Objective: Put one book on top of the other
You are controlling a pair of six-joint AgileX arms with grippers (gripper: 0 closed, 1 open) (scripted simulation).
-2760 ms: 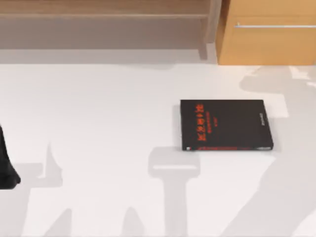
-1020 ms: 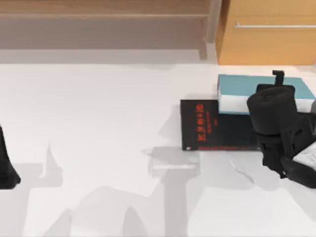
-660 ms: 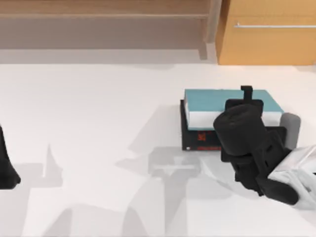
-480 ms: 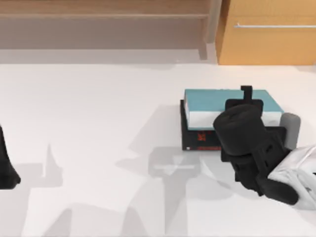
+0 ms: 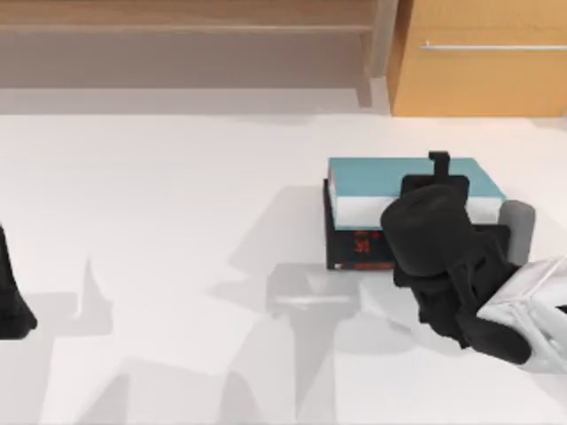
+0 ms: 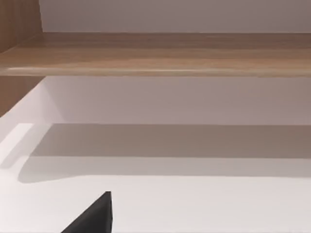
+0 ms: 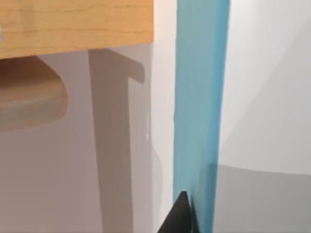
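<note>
The thick teal book [image 5: 381, 177] lies flat on top of the thin black book [image 5: 359, 245], of which a front strip with red lettering shows. The two sit right of the table's middle in the top view. My right gripper [image 5: 438, 177] reaches over the teal book's right half from the front and is shut on it, one finger tip showing past the book's far edge. Close up in the right wrist view, the teal cover [image 7: 199, 97] is a narrow band with a dark fingertip [image 7: 180, 216] against it. My left arm [image 5: 9, 301] is parked at the table's left edge.
A wooden cabinet with a metal handle [image 5: 478, 62] stands at the back right, close behind the books. A low wooden shelf [image 5: 186, 35] runs along the back left. The white table [image 5: 177, 221] stretches open to the left of the books.
The teal book came in from the right, held by my right gripper, and moved left over the black book. In the last half second it shifted only slightly. The left arm stayed still.
</note>
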